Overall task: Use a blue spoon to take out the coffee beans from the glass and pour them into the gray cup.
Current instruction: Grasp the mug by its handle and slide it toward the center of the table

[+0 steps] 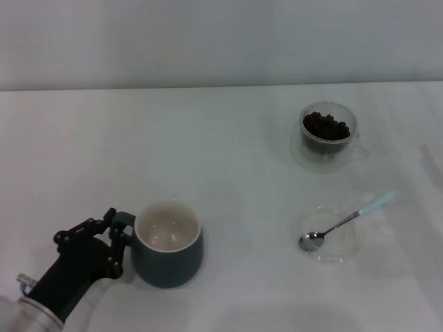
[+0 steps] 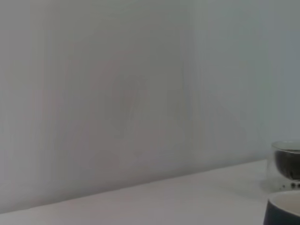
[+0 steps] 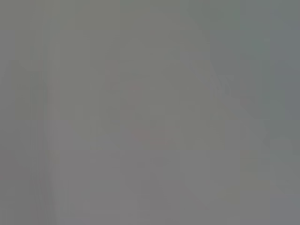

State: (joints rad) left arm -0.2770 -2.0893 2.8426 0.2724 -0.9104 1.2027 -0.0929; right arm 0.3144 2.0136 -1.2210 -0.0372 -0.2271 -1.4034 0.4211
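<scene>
Nearest the head camera, the left claw [image 1: 119,238] sits at the side of the gray cup [image 1: 168,243], its dark fingers reaching around the cup's handle. They look pinched on the handle, probably to move the cup to the right, towards the middle of the table. The cup stands upright on the white surface [image 1: 228,166], and its cream inside shows no beans yet. From the left wrist view only a corner of the cup's rim [image 2: 283,208] appears, with the glass [image 2: 287,164] farther off beyond it.

Well apart from the claw, over on the robot's right side, the blue spoon [image 1: 342,223] lies in a shallow clear dish [image 1: 327,238], its silver bowl resting in the dish and its pale blue handle sticking out past the rim, pointing away and to the right. That placement leaves the handle raised and free, which should make it easy to pick up. Farther back on the same side stands the glass [image 1: 326,136], holding the coffee beans [image 1: 326,127] in a dark heap. Nothing touches the spoon, so scooping has not begun by the look of it.

No right claw appears in any view; the right wrist view shows only a blank gray field.
</scene>
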